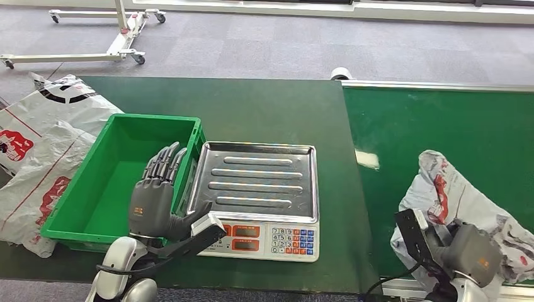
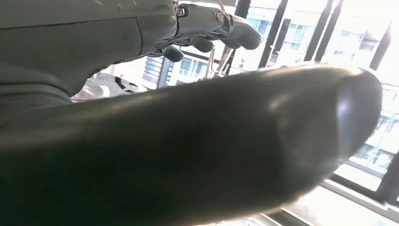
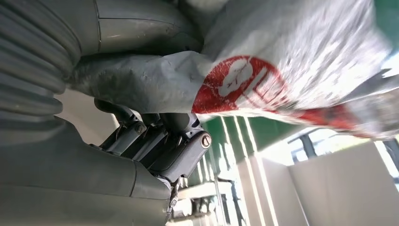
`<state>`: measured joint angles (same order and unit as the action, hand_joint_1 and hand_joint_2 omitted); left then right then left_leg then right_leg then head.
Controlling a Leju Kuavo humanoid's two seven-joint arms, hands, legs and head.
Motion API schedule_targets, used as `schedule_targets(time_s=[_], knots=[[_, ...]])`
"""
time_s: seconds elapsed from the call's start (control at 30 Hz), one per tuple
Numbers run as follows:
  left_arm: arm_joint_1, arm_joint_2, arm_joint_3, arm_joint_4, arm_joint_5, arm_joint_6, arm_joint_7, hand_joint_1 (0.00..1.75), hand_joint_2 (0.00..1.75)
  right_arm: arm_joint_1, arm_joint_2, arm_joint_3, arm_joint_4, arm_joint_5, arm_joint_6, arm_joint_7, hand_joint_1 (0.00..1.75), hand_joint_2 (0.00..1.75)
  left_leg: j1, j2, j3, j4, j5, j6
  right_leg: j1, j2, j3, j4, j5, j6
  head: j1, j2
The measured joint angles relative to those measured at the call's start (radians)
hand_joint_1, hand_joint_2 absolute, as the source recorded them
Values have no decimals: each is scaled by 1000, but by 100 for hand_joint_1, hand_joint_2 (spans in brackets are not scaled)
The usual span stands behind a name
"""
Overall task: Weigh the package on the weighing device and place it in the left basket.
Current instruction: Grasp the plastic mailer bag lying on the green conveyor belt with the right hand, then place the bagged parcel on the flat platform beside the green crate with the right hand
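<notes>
The right hand [image 1: 469, 251] grips the grey courier bag [image 1: 453, 195] for the scale [image 1: 255, 198] — the left hand [image 1: 157, 198] waits, fingers straight, holding nothing.

A crumpled white package [image 1: 450, 195] with red print hangs from the right hand over the green belt, well right of the scale [image 1: 258, 198] and empty green basket [image 1: 110, 189].

Even, bright light falls on the head view, sharp throughout, with glare streaks on the scale's steel tray [image 1: 255, 181] and a pale reflection on the green belt [image 1: 441, 138]. Both wrist views are backlit by blown-out windows; the near thumb [image 2: 188, 155] is blurred and dark.
</notes>
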<state>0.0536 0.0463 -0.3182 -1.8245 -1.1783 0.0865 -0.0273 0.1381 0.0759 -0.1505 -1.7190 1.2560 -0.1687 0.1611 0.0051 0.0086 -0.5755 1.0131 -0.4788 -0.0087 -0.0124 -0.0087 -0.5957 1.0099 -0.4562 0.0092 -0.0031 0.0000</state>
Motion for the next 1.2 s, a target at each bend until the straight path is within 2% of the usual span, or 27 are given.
schedule_targets(time_s=[0.13, 0.2, 0.3, 0.37, 0.43, 0.5, 0.6, 0.7, 0.87, 1.07, 1.2], knots=[[-5, 0, -1, 4, 16, 6, -24, 0, 0, -132, -68, 38, 0, 1, 5, -30, 175, 175, 0, 2, -2, 0, 0, 0, -1, 2, 0, 0, 1, 1, 0, 0], [-14, 0, -5, 9, 32, 9, -33, 0, 0, -233, -103, 76, 27, 3, 26, -39, 175, 175, -1, 3, -6, 0, 1, 0, -1, 3, 0, 0, 2, 1, 0, 0], [-36, 1, -14, 20, 64, 16, -44, 0, 0, -436, -153, 162, 124, 1, 86, -56, 175, 175, -1, 5, -7, 0, 3, 0, -1, 6, -1, 1, 5, 1, 0, 0], [-53, 2, -17, 32, 88, 24, -51, 0, 0, -615, -169, 241, 241, -7, 126, -60, 175, 175, -1, 7, -6, 1, 7, 0, -2, 8, -5, 1, 9, 1, 0, 0], [-72, 2, -20, 46, 109, 32, -59, 0, 0, -793, -176, 328, 368, -18, 149, -60, 175, 175, -2, 6, -6, 1, 11, 0, -1, 8, -9, 1, 13, 1, 0, 0], [-84, 4, -23, 59, 125, 41, -66, 0, 0, -924, -178, 403, 471, -30, 163, -60, 175, 175, -2, 2, -8, 1, 14, -1, 0, 4, -10, 2, 14, 1, 0, 0], [-95, 7, -25, 78, 144, 62, -72, 0, 0, -1077, -167, 498, 603, -47, 191, -55, 175, 175, -1, -2, -10, 1, 15, -2, 1, 0, -11, 2, 13, 1, 0, 0], [-105, 12, -26, 95, 159, 82, -74, 0, 0, -1202, -132, 578, 722, -70, 217, -59, 175, 175, 0, -2, -11, 1, 15, -2, 1, 1, -12, 3, 13, 1, 0, 0], [-112, 14, -26, 111, 167, 103, -78, 0, 0, -1308, -68, 652, 843, -134, 241, -86, 175, 175, 0, -3, -11, 1, 15, -2, 1, 0, -12, 3, 13, 0, 0, 0], [-113, 17, -26, 118, 168, 114, -78, 0, 0, -1338, -35, 686, 900, -172, 247, -94, 175, 175, 0, -3, -11, 1, 15, -2, 1, -1, -12, 2, 13, 0, 0, 0], [-114, 18, -26, 116, 175, 131, -80, 0, 0, -1340, -9, 707, 924, -240, 286, -136, 175, 175, 0, -2, -11, 1, 15, -2, 1, 0, -12, 2, 13, 0, 0, 0]])
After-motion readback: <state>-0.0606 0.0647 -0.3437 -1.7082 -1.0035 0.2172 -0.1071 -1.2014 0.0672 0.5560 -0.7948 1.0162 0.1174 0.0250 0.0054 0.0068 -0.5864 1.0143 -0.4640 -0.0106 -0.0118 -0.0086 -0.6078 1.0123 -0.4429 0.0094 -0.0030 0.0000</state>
